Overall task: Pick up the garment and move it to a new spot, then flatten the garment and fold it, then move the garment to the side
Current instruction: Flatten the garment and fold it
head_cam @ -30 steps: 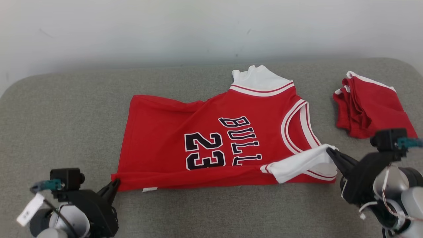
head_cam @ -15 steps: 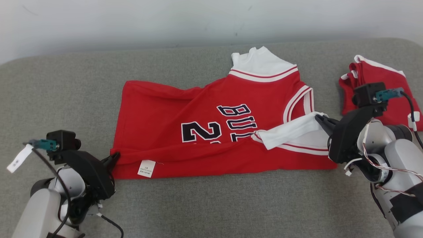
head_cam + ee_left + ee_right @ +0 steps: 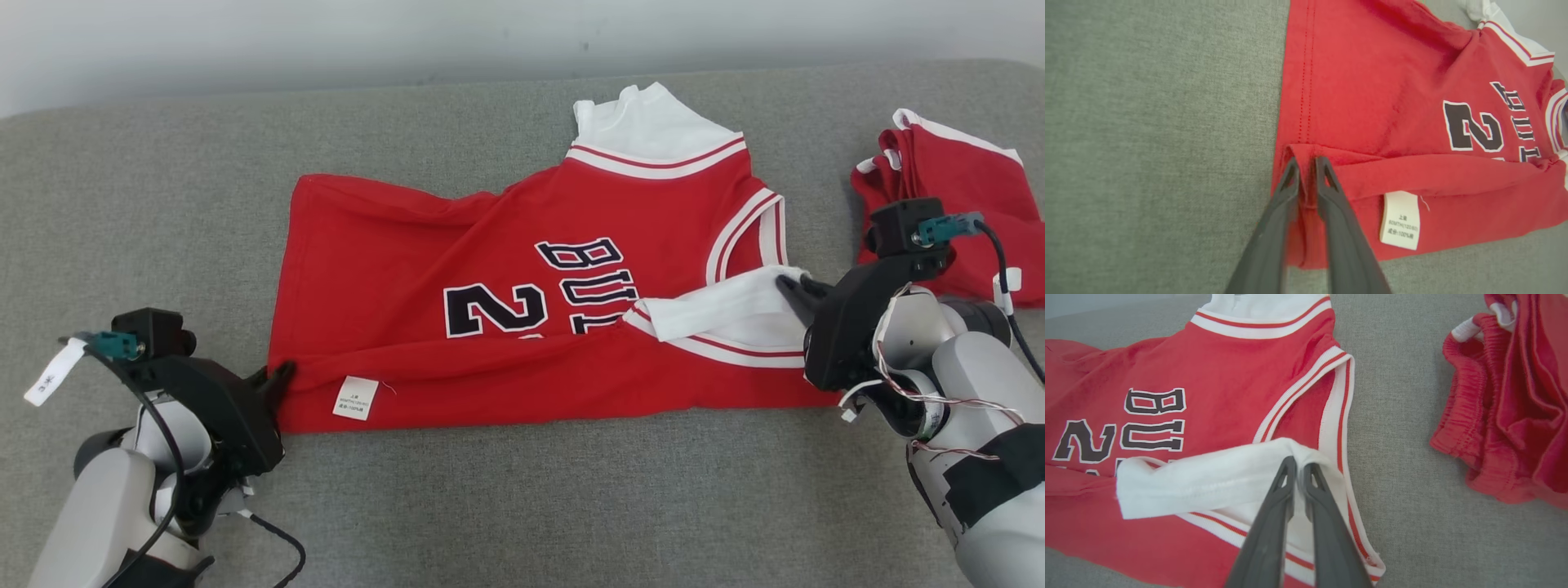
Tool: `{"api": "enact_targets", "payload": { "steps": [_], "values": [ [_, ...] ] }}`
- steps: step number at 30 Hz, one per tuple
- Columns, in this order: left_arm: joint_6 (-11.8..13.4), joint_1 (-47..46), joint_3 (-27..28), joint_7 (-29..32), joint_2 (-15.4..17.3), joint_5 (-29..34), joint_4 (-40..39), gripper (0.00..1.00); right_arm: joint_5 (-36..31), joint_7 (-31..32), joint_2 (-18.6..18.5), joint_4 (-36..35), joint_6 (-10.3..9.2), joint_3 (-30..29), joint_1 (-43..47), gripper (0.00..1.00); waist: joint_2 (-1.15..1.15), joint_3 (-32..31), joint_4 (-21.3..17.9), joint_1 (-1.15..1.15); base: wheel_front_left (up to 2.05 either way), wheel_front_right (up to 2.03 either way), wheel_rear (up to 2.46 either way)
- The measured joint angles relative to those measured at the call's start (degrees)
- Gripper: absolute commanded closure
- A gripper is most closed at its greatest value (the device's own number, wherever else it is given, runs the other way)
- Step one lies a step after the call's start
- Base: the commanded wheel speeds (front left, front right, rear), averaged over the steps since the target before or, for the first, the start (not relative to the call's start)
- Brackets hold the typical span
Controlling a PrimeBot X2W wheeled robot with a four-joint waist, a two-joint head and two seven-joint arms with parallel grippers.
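A red basketball jersey with white trim and black lettering lies sideways on the grey cushion, its near long edge folded up over the front. My left gripper is opening at the jersey's hem corner at the left. My right gripper is opening at the white shoulder strap at the right, which is doubled back over the jersey. A white care label shows on the folded-over edge near the left fingers.
A crumpled pair of red shorts with white trim lies at the far right of the cushion, close behind my right wrist; it shows as well in the right wrist view. A pale wall runs along the back.
Both grippers have carried the jersey's near edge farther up over its front, covering more of the number and exposing the care label. The camera has tilted, shifting the whole scene.
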Motion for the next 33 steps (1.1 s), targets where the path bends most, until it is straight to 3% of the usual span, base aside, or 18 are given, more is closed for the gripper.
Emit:
{"api": "enact_targets", "payload": {
  "steps": [11, 21, 33],
  "values": [
    [0.03, 1.08, 0.48, -9.83, -0.88, 1.89, 0.3, 0.0, 0.34, -9.49, 0.91, 1.7, 1.26, -1.37, 0.74, 0.0, 0.0, -2.51, 0.31, 0.0, 0.0, 0.0, 0.0],
    [1.02, 11.63, -0.33, -19.72, -2.52, 3.96, -5.66, 0.0, -1.42, -17.61, -0.51, -2.53, 1.83, -0.82, 11.22, 0.0, -0.01, -4.19, 0.31, -0.01, 0.0, 0.0, 0.0],
    [1.51, 13.36, -1.7, -23.73, -1.58, 7.16, -5.91, 0.0, -5.99, -20.17, -1.86, -2.19, 0.42, 1.18, 15.4, 0.0, -0.01, -3.7, 0.13, -0.01, 0.0, 0.0, 0.0]
  ]
}}
